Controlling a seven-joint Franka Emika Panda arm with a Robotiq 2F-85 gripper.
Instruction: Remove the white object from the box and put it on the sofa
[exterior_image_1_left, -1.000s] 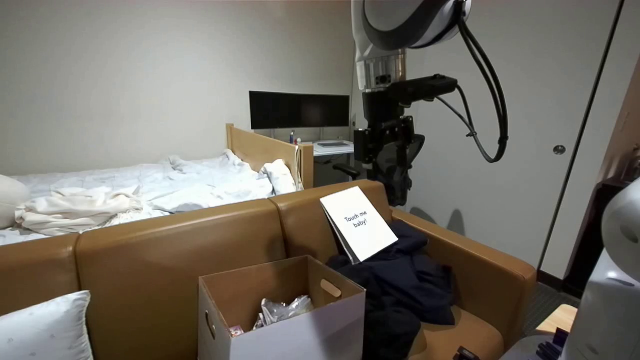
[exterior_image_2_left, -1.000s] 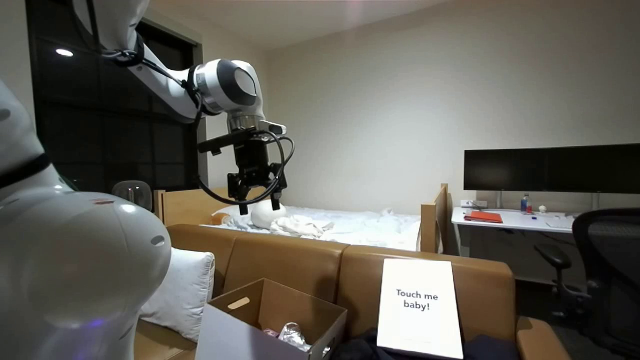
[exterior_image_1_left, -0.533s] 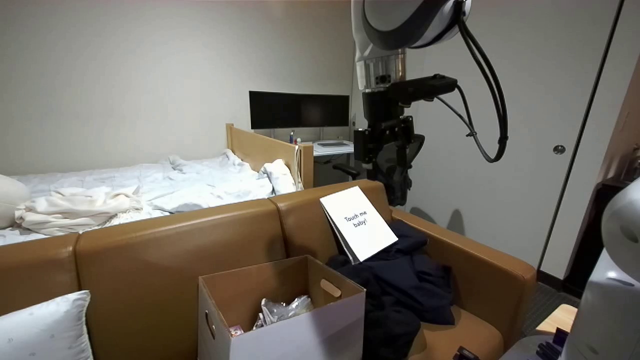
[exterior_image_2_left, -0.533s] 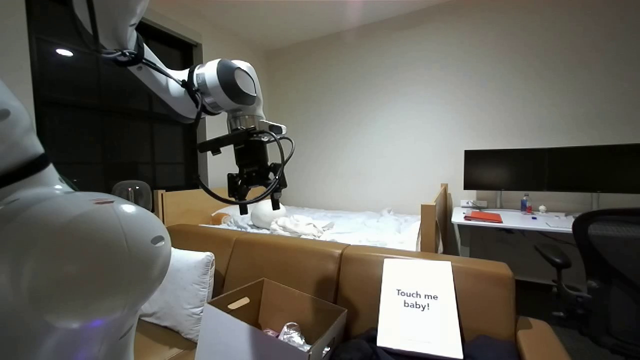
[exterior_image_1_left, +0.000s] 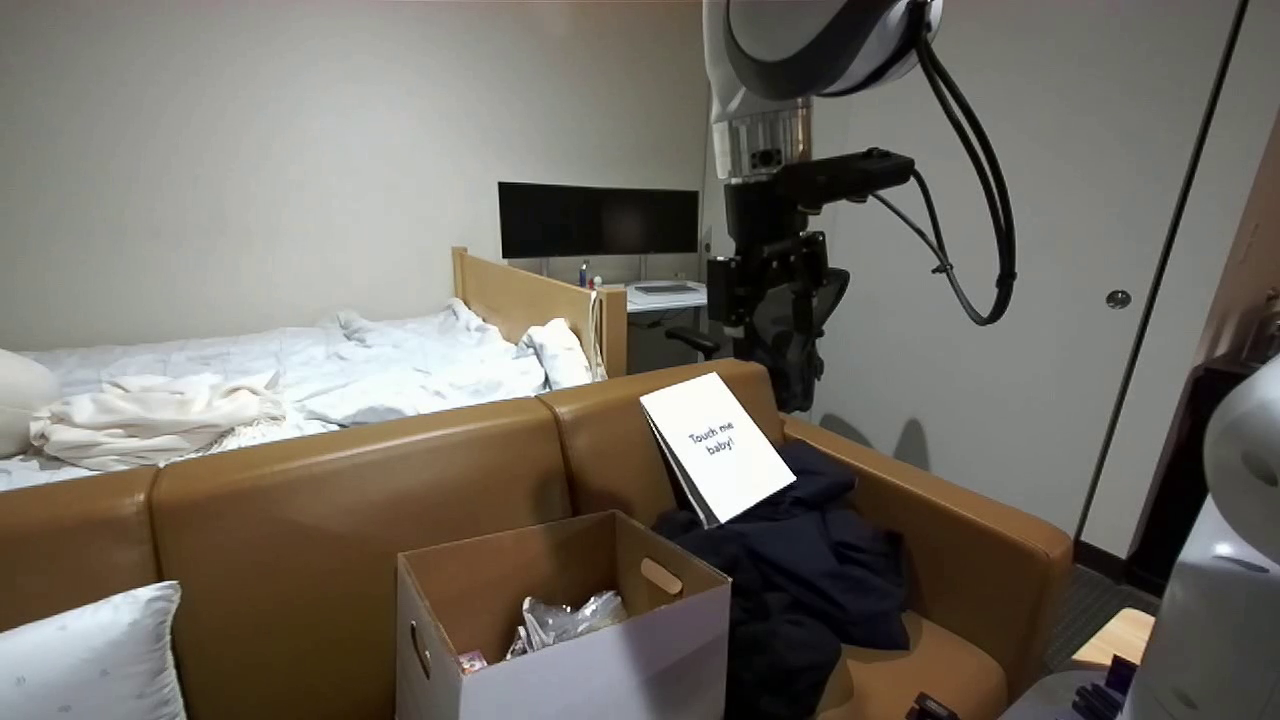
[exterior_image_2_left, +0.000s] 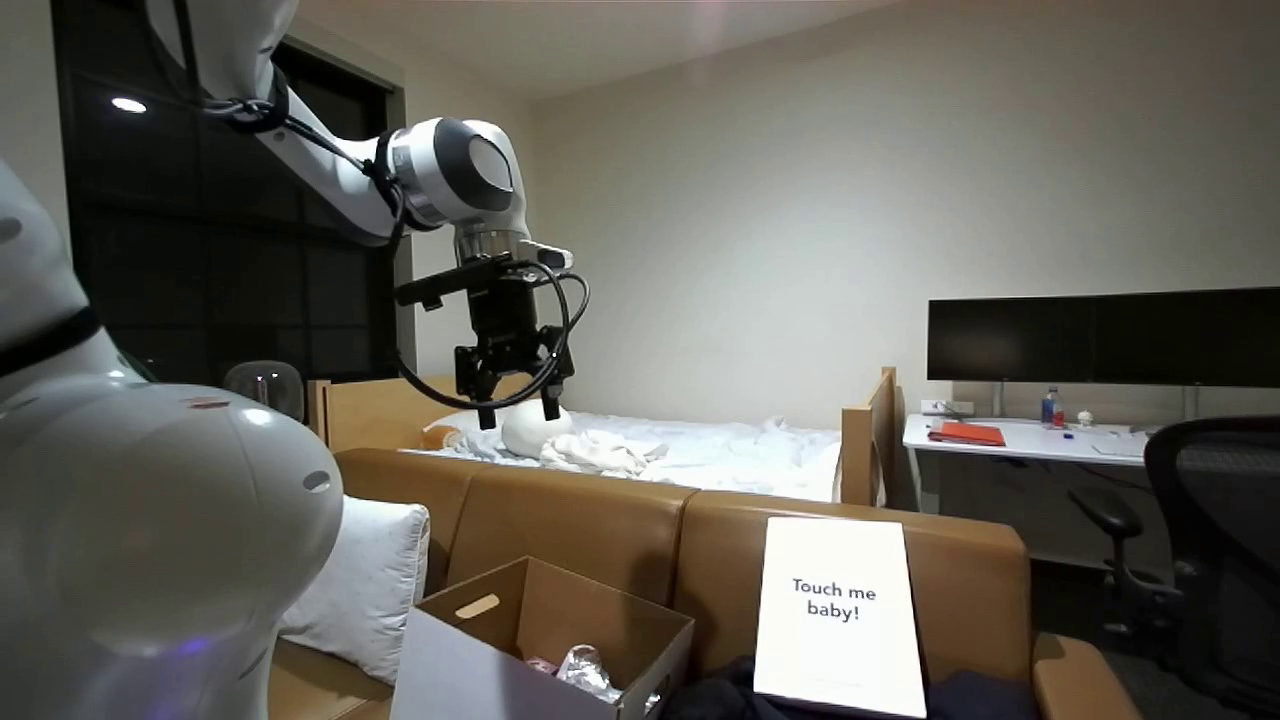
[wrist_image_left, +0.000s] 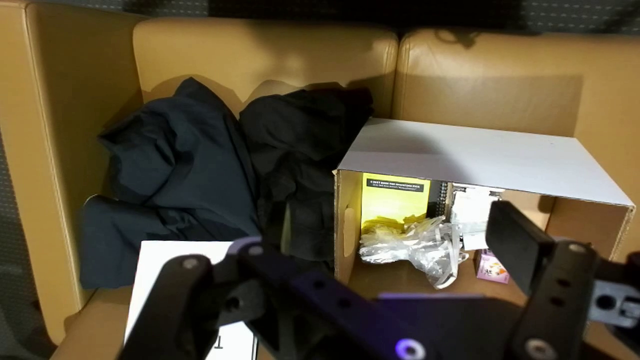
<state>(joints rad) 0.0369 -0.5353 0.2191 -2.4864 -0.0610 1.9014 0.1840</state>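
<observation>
The cardboard box (exterior_image_1_left: 600, 665), white outside, stands on the brown sofa (exterior_image_1_left: 360, 520); both also show in an exterior view, box (exterior_image_2_left: 470, 660) and sofa (exterior_image_2_left: 580, 520). In the wrist view the box (wrist_image_left: 490, 150) holds a white stack (wrist_image_left: 472, 212), a crinkled clear plastic bag (wrist_image_left: 420, 250), a yellow book (wrist_image_left: 395, 197) and a small pink carton (wrist_image_left: 492, 267). Which one is the white object is not certain. The white stack is hidden in both exterior views. My gripper (exterior_image_2_left: 519, 412) is open and empty, well above the sofa; it also shows in the wrist view (wrist_image_left: 402, 237).
A white "Touch me baby!" box or book (exterior_image_1_left: 715, 445) leans on dark clothes (exterior_image_1_left: 800, 560) beside the cardboard box. A white pillow (exterior_image_2_left: 365, 580) lies at the sofa's other side. The sofa backrest and armrest (exterior_image_1_left: 930, 490) rise around. A bed (exterior_image_2_left: 720, 455) stands behind.
</observation>
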